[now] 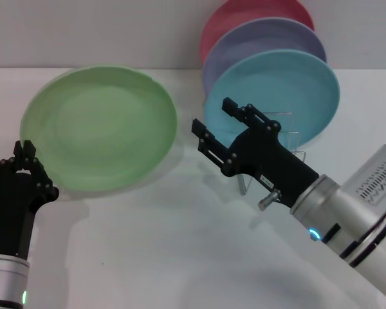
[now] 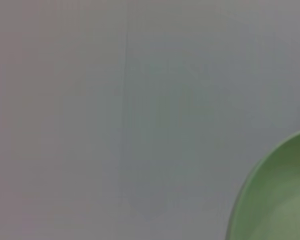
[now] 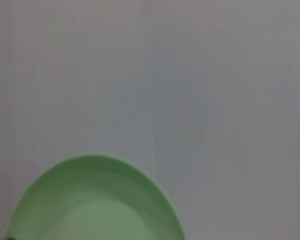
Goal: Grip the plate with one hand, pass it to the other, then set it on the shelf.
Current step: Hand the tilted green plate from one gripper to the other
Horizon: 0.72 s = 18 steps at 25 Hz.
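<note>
Handover in hand, by the look of it: light green plate [image 1: 100, 125] held tilted off the table, well left of the shelf [image 1: 280, 138], its lower-left rim at the left gripper [image 1: 27, 161], whose fingers are shut on it. Right gripper [image 1: 211, 125] just right of the plate, jaws wide open, gripping nothing. Next, probably: close on the plate's near rim before any release.

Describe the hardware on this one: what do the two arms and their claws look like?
Both arms are silver-grey cylinders ending in matte black claws. The right claw has two long, ridged black fingers on a blocky black wrist, with a small metal knob, a glowing blue ring light and a vented grey panel behind. The left claw is black and knuckled, with a small green light on its silver cuff.
</note>
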Each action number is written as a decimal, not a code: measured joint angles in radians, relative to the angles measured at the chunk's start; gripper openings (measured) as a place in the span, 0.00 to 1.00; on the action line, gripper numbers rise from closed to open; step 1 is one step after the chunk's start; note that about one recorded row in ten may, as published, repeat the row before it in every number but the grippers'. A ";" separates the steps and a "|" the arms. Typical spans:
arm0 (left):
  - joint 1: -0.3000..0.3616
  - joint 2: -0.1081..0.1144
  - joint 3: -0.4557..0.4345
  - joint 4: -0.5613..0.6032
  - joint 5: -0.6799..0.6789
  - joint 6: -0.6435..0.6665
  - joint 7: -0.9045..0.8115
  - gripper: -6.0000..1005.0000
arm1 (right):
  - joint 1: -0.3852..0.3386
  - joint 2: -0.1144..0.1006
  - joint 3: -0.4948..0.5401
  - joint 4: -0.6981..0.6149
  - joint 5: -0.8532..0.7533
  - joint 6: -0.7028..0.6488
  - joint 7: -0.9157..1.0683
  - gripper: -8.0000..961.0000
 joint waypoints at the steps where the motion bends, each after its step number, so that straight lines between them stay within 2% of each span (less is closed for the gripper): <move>1: 0.000 0.000 0.008 -0.010 -0.014 0.004 0.015 0.04 | 0.006 0.000 0.000 0.000 0.000 0.013 0.001 0.69; 10: -0.023 0.000 0.090 -0.033 -0.138 0.055 0.088 0.04 | 0.082 0.005 0.000 -0.013 0.004 0.102 0.038 0.69; 18: -0.023 0.000 0.106 -0.037 -0.171 0.062 0.104 0.04 | 0.135 0.011 0.000 -0.028 0.006 0.159 0.073 0.68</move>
